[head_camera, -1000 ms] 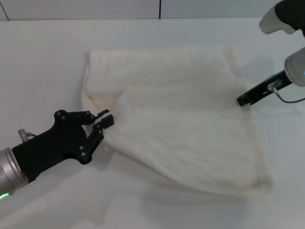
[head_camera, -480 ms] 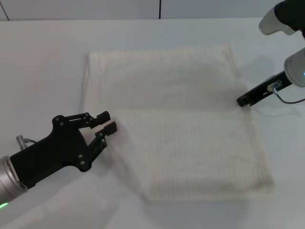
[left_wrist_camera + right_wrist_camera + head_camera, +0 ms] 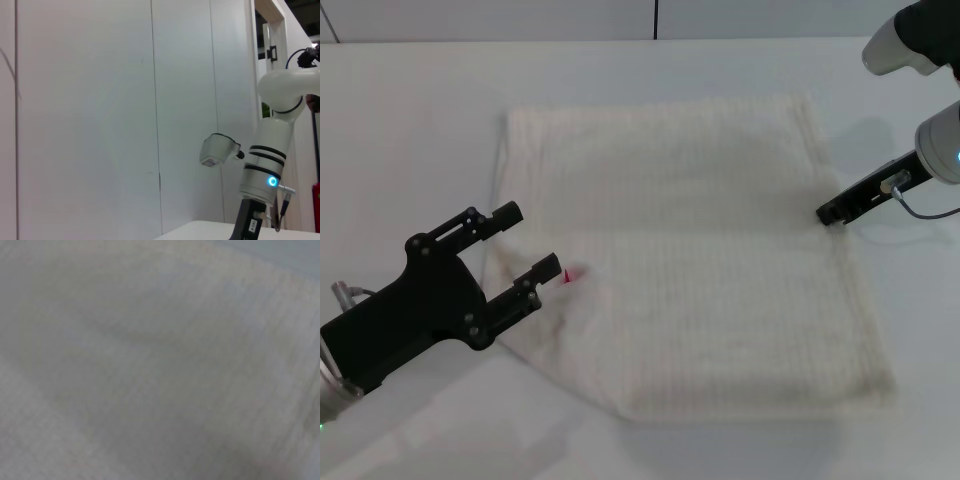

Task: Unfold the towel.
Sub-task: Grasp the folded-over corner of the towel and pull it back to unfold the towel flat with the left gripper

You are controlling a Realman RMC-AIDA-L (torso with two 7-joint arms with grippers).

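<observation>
The cream-white ribbed towel (image 3: 700, 250) lies spread out nearly flat in the middle of the white table. Its near left edge runs at a slant and is slightly rumpled. My left gripper (image 3: 532, 238), black, is open wide and empty, and sits over the towel's left edge. A small red spot (image 3: 570, 275) shows on the cloth just past its lower finger. My right gripper (image 3: 828, 211) rests at the towel's right edge. The right wrist view is filled by the towel's cloth (image 3: 160, 360) from very close. The left wrist view shows only a wall and my right arm (image 3: 265, 165).
The white tabletop (image 3: 410, 130) surrounds the towel on all sides, with bare room at the left, front and far right. A grey wall runs along the table's back edge (image 3: 620, 40).
The left gripper let go of the lifted towel fold, which dropped flat. It then opened wide and rose a little. The right gripper has stayed put.
</observation>
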